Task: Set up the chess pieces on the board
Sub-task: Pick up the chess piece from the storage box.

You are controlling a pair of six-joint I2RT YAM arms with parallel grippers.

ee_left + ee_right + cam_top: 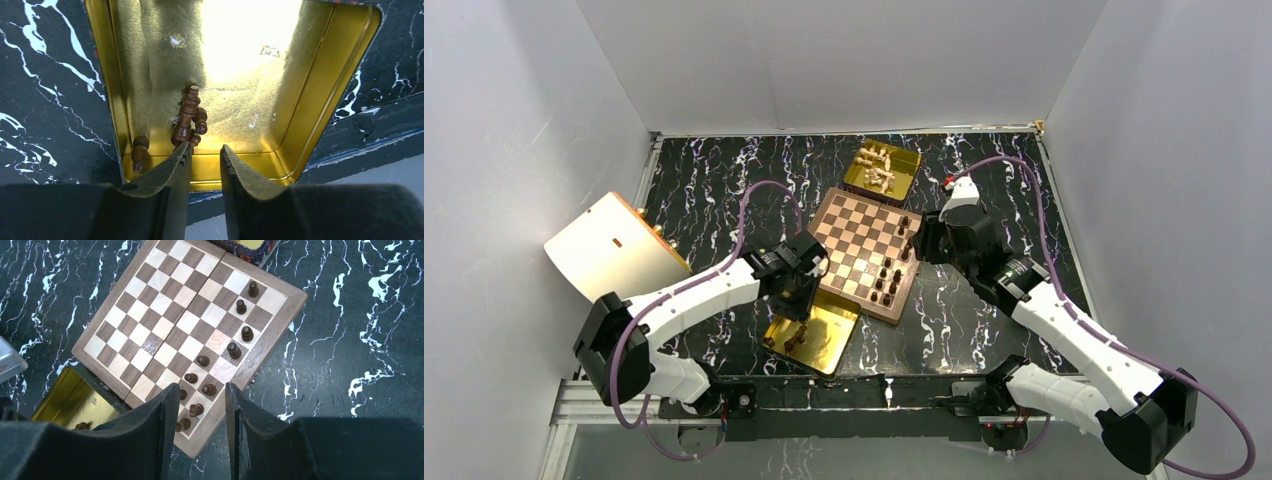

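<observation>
The board (849, 225) lies mid-table, with several dark chess pieces (889, 280) standing in two rows along its right side, also seen from the right wrist (233, 350). More dark pieces (187, 117) lie clustered in the near gold tray (300, 100), and one (139, 151) rests alone in its corner. My left gripper (206, 147) hangs over that tray. Its jaws stand a narrow gap apart with nothing between them, and the fingertips are still above the cluster. My right gripper (200, 386) hovers open and empty above the board's (150, 330) right edge.
A second gold tray (911, 165) holding cream pieces (879, 170) stands beyond the board. A pale beige box (609, 245) sits tilted at the left wall. The near gold tray (839, 335) lies against the board's near-left corner. Grey walls enclose the marbled black table.
</observation>
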